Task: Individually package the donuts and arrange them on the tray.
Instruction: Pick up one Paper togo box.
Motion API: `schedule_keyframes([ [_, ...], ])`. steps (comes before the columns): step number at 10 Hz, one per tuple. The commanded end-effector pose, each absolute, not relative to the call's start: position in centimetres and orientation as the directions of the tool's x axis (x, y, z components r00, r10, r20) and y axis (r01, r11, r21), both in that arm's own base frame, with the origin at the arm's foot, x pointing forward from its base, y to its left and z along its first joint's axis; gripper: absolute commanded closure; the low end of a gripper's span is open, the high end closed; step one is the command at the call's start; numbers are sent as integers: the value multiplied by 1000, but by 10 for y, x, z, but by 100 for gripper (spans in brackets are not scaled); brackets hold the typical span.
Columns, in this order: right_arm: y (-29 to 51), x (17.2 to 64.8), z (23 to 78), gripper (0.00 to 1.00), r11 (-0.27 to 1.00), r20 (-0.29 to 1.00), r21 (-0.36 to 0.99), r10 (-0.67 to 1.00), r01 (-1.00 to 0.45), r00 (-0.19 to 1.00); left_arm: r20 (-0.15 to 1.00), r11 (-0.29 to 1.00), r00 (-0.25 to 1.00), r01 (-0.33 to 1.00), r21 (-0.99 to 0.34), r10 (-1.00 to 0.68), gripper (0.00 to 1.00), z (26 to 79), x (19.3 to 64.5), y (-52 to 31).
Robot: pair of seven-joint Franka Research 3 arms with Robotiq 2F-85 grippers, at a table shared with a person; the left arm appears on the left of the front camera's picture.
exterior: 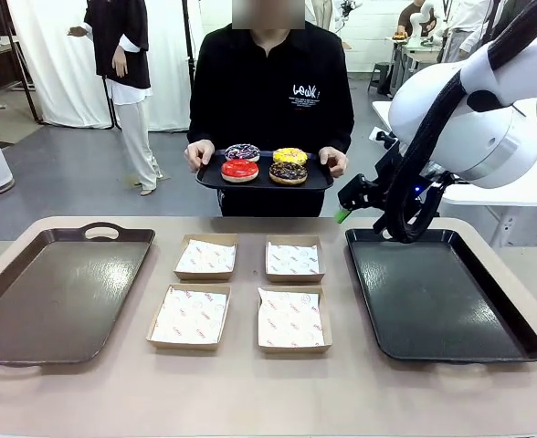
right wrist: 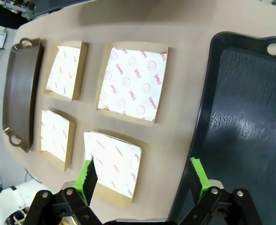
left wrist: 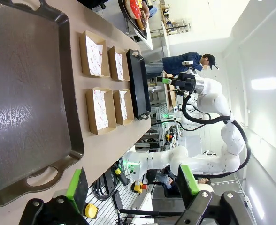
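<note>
While the person (exterior: 270, 91) stands at the far side of the table (exterior: 250, 392), the four donuts (exterior: 239, 170) sit on a dark oval platter (exterior: 210, 179), a hand (exterior: 198, 155) at each end. Platter is level, held beyond the far table edge, well apart from both grippers. The level hold probably keeps the glaze from sliding; it reads as an offer, with nothing packaged yet.

Donuts lie flat, icing up, holes facing the ceiling. Rings have no long axis of their own. They sit two by two: purple with sprinkles and yellow behind, red and chocolate with sprinkles in front. The platter's long axis runs across the table.

Four kraft boxes (exterior: 189, 317), each lined with printed paper and open side up, wait in a two-by-two block mid-table, one per donut by my count. They lie between a brown handled tray (exterior: 58, 292) on the left and a black tray (exterior: 433, 292) on the right, within reach of either arm. I cannot say which tray is the destination.

Left gripper (left wrist: 132, 183): released, jaws wide, empty, hanging by the brown tray's near handle. Right gripper (right wrist: 142, 176): released, empty, raised over the boxes and the black tray's edge.
</note>
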State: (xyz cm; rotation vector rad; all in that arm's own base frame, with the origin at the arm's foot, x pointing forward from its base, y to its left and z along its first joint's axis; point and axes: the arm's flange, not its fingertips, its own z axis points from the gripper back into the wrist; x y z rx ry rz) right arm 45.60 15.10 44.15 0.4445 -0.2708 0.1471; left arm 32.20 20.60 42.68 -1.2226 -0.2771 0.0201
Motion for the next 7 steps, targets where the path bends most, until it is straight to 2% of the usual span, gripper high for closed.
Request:
schedule_keyframes([
  [1,149,455,442,0,896,281,399,82,-194,956,208,335,963,141,-932,172,0,428,321,206],
  [3,151,456,442,0,893,290,404,81,-198,954,208,335,963,141,-932,172,0,428,321,206],
  [4,161,457,445,0,918,227,362,83,-163,970,208,335,963,141,-932,172,0,428,321,206],
  [5,184,465,449,0,949,105,294,85,-113,991,208,335,963,141,-932,172,0,428,321,206],
  [7,221,490,464,0,975,40,207,75,-82,996,208,335,963,141,-932,172,0,428,321,206],
])
